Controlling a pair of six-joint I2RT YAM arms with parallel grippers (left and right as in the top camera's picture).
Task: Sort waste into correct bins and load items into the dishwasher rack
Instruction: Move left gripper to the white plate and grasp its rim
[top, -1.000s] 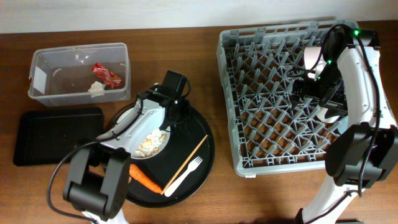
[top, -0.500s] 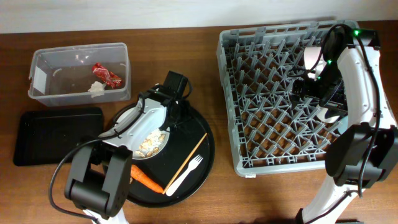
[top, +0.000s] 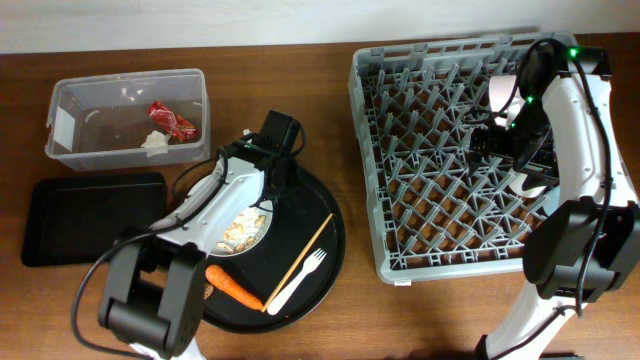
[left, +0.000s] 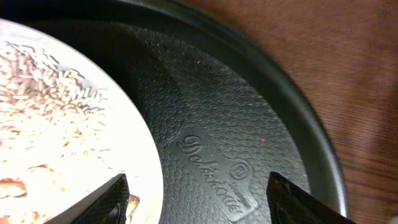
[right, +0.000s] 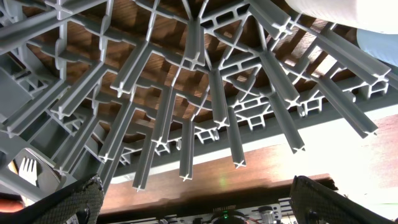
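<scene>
A white plate with beige crumbs sits on the large round black tray. My left gripper is open at the plate's right rim. In the left wrist view one finger is over the plate and the other over the round tray. An orange carrot, a white fork and a wooden stick lie on the round tray. My right gripper is open and empty over the pegs of the grey rack, which also shows in the right wrist view.
The clear tub at the back left holds a red wrapper and a white paper bit. The shallow black tray lies in front of it. A white cup and another pale dish sit in the rack beside my right arm.
My left arm has shifted slightly at the plate's right rim. The right arm has not moved.
</scene>
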